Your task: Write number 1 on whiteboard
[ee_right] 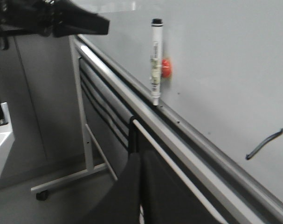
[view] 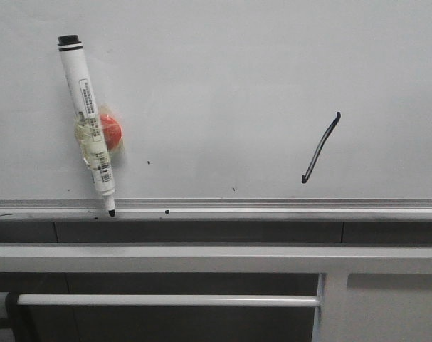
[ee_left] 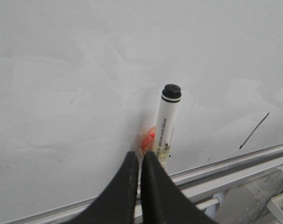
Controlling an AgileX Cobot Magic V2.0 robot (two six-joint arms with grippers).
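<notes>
Though already drawn low right on the whiteboard (view: 223,71), number 1 (view: 321,147) slants up-right, well right of marker (view: 89,121); left gripper (ee_left: 140,161) nearer, pressed together; right gripper (ee_right: 140,161) likewise pressed together, empty.

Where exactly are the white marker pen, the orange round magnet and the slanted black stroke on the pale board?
White marker pen with black cap (view: 88,117), front view, middle of its barrel.
Orange round magnet (view: 112,133), front view, its exposed right side.
Slanted black marker stroke (view: 321,148), front view, midpoint of the line.
</notes>
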